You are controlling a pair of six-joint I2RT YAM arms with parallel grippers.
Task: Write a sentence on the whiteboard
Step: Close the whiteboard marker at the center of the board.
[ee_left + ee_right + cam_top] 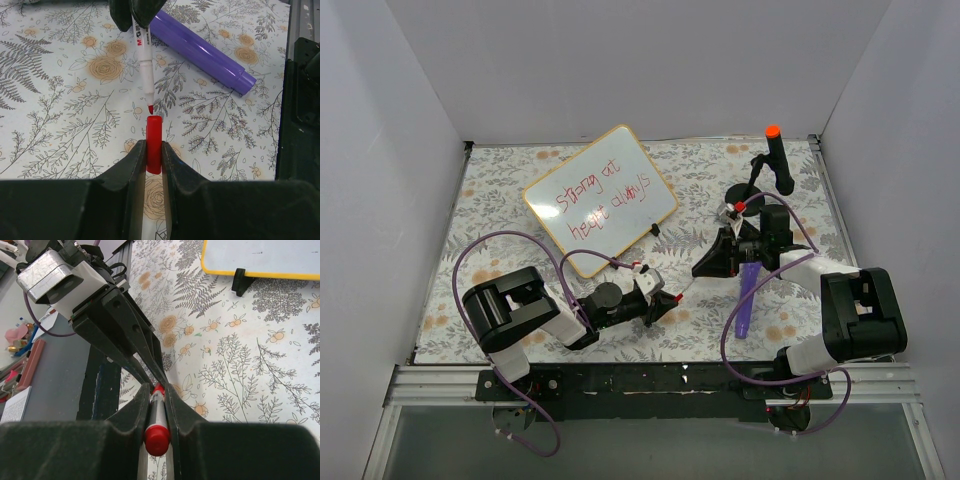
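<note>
1. White walls (pixel 620 60) close in a desk (pixel 500 190) covered with a cloth printed with ferns and flowers.
2. The left end effector (pixel 153 147) is closed on a red cap (pixel 154 131). The cap stands out from between its fingers and points at the other arm.
3. The right end effector (pixel 156 390) is clamped on a red marker (pixel 157 425) with a white barrel. The marker's red butt end is nearest the wrist camera, and its tip aims at the left end effector.
4. The two end effectors meet nose to nose over the near middle of the desk. The marker's red tip sits just short of the cap's free end, in line with it and not inside it.
5. A purple marker (pixel 747 300) lies flat on the cloth just beside the right end effector, on the near-right side.
6. The whiteboard (pixel 635 165) lies at the far left-centre of the desk, turned askew and well apart from both end effectors. The sentence (pixel 600 197) runs across it in two red handwritten lines, reading roughly "Strong at heart always".
7. A black upright object with an orange tip (pixel 777 160) stands at the far right.
8. Only the left wrist view shows the small gap between tip and cap. In the right wrist view the fingers hide that gap.
9. The right wrist view shows the board's yellow frame edge and a black clip foot (pixel 241 281) up close.
10. The writing is legible only in the top view.
</note>
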